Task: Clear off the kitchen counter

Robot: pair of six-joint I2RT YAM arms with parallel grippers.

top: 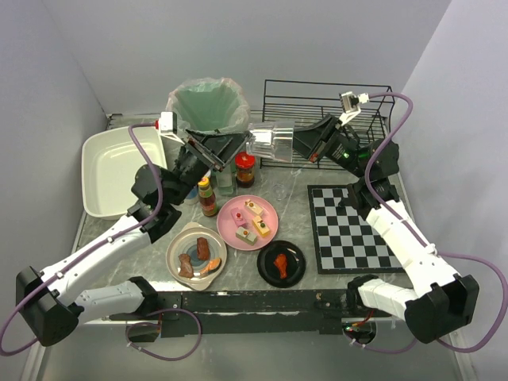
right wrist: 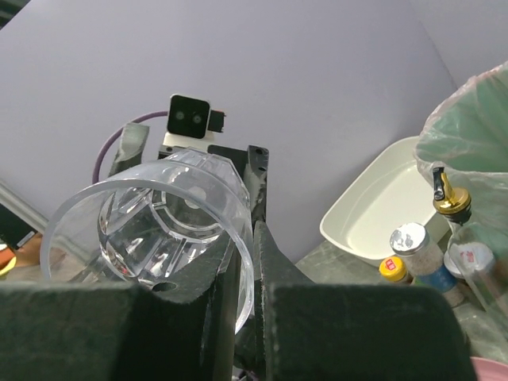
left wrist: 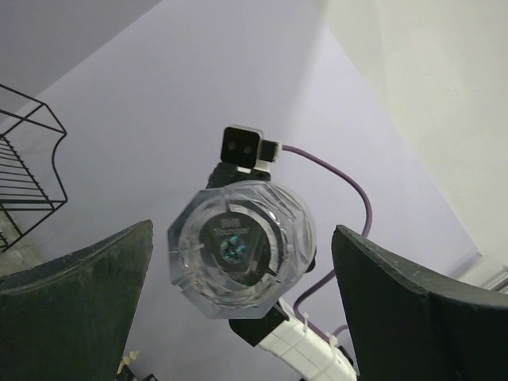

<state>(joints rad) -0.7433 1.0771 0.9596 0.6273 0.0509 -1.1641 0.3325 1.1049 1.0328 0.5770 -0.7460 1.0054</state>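
A clear faceted glass [top: 270, 141] hangs in the air between my two arms, above the back of the grey marble kitchen counter [top: 305, 218]. My right gripper [top: 305, 147] is shut on the glass, its jaws pinching the rim wall in the right wrist view [right wrist: 258, 262], where the glass [right wrist: 151, 230] opens toward the camera. My left gripper [top: 226, 147] is open and empty, its jaws spread wide just left of the glass. In the left wrist view the glass's base [left wrist: 242, 246] shows between the open fingers of the left gripper [left wrist: 242, 228], not touching them.
On the counter: a white tub [top: 119, 171] back left, a bin with a green bag [top: 208, 103], a wire rack [top: 329, 107], a checkered mat [top: 349, 226], a sauce bottle [top: 208, 197], a red-lidded jar [top: 245, 169], a pink plate [top: 226, 214], a bowl [top: 173, 254], a black plate [top: 295, 274].
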